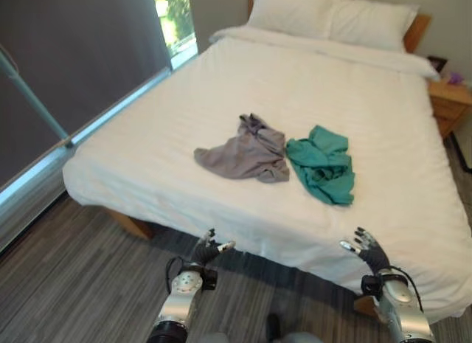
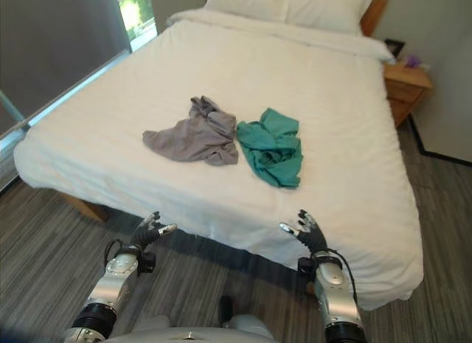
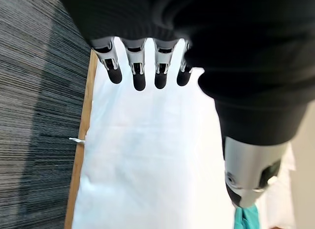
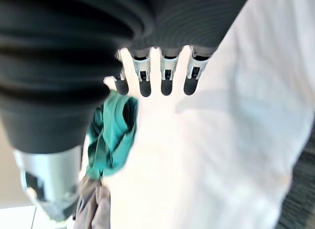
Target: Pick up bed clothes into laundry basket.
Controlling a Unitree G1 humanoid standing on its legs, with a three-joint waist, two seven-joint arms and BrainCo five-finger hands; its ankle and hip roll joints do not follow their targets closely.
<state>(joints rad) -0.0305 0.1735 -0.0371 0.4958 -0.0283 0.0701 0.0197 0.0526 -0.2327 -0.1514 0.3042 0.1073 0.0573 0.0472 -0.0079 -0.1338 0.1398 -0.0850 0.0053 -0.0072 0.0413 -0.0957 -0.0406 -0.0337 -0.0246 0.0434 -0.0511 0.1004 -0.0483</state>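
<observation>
Two crumpled garments lie side by side in the middle of the white bed [image 1: 184, 122]: a grey one [image 1: 243, 151] on the left and a teal one [image 1: 323, 164] touching it on the right. My left hand [image 1: 209, 248] hangs open in front of the bed's near edge, below and left of the grey garment. Further right, my right hand [image 1: 369, 250] is also open, raised against the hanging sheet below the teal garment. Neither hand holds anything. In the right wrist view the teal garment [image 4: 110, 133] and the grey garment [image 4: 91, 209] lie past the straight fingers [image 4: 167, 74].
Two white pillows [image 1: 324, 15] lean on the headboard at the far end. A wooden nightstand [image 1: 450, 99] stands right of the bed. A window and dark wall [image 1: 81, 55] run along the left. Grey striped floor [image 1: 66, 284] lies between me and the bed's wooden frame [image 3: 81, 140].
</observation>
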